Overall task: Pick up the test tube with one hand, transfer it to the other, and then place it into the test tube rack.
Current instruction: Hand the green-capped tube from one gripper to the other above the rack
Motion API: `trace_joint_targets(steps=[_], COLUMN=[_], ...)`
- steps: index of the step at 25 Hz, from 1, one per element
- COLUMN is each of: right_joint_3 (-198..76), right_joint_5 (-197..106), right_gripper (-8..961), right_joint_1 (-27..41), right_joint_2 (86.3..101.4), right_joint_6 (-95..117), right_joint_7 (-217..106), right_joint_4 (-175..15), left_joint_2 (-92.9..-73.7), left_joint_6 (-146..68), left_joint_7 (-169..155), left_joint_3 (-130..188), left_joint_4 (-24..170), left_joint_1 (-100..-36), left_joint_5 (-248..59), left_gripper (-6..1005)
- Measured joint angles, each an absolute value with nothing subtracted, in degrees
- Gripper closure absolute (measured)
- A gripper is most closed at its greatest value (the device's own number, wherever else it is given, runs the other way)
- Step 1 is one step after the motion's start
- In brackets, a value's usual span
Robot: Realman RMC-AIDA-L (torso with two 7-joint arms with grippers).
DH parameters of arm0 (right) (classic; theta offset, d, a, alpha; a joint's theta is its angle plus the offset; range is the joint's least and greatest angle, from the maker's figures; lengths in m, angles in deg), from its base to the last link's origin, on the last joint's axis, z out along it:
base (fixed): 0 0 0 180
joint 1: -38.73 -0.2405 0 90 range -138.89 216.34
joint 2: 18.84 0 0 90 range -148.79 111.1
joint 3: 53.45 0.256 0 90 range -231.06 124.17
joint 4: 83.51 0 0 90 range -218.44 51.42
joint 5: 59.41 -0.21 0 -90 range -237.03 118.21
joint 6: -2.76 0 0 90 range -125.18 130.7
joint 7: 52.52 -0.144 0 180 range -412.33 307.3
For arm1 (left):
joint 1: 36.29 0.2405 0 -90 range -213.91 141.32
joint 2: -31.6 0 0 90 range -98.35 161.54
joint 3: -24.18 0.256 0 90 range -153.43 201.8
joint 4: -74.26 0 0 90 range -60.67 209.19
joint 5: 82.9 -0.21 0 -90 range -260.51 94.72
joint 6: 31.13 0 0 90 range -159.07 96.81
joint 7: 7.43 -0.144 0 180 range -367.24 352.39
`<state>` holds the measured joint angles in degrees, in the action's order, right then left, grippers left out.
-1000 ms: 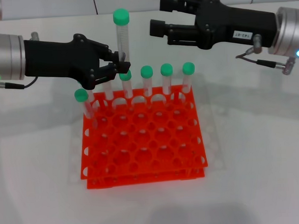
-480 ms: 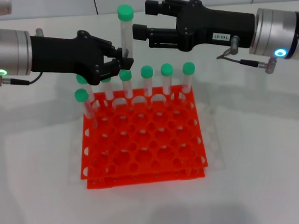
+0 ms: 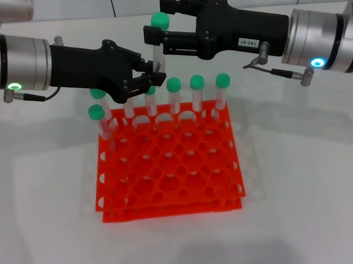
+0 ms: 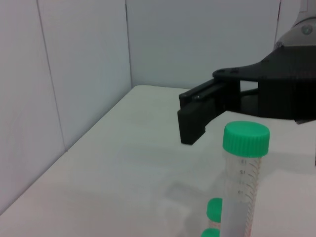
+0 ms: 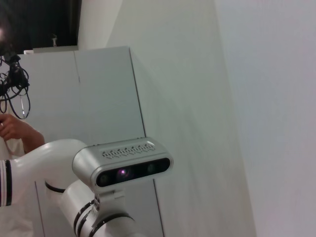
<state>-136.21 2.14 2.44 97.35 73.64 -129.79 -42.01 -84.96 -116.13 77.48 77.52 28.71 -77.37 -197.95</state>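
My left gripper point(image 3: 150, 74), black with no label, is shut on the lower part of a clear test tube point(image 3: 157, 51) and holds it upright above the back of the orange rack point(image 3: 167, 211). The tube's green cap point(image 3: 160, 20) stands between the open fingers of my right gripper point(image 3: 159, 18), the black one with a white label. In the left wrist view the tube point(image 4: 240, 192) rises close by, with one of the right gripper's fingers point(image 4: 195, 121) just beyond it. The right wrist view shows none of the task's things.
Several other green-capped tubes point(image 3: 197, 82) stand in the rack's back row and left side point(image 3: 96, 113). The rack's front rows of holes hold nothing. The rack sits on a white table point(image 3: 306, 179). A white wall point(image 4: 79, 74) stands behind.
My right gripper has moved left and my left gripper has carried the tube right and a little lower. The cap now stands between the right gripper's open fingers.
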Motion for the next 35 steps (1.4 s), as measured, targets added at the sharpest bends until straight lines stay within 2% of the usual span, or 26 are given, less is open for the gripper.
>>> trace_joint_targets(steps=[21,26,32,35], right_joint_3=[-139.7,-139.7,-139.8,-139.8], right_joint_5=[-1.0,-1.7,-1.8,-1.8], right_gripper=[213,447,673,681], right_joint_1=[2.1,2.1,2.2,2.2], right_joint_2=[97.34,97.35,97.35,97.34], right_joint_6=[70.2,70.4,70.6,70.6], right_joint_7=[-127.6,-127.0,-126.5,-126.4], right_joint_4=[-42.0,-42.0,-42.0,-42.0], left_joint_2=[-85.03,-85.04,-85.04,-85.04], left_joint_6=[-115.6,-115.6,-115.5,-115.5], left_joint_7=[77.5,77.5,77.3,77.2], left_joint_3=[78.3,78.3,78.3,78.3], left_joint_4=[28.7,28.7,29.3,29.3], left_joint_1=[-78.2,-78.1,-78.1,-78.1], left_joint_5=[-197.9,-197.9,-197.9,-197.9], left_gripper=[803,802,800,800])
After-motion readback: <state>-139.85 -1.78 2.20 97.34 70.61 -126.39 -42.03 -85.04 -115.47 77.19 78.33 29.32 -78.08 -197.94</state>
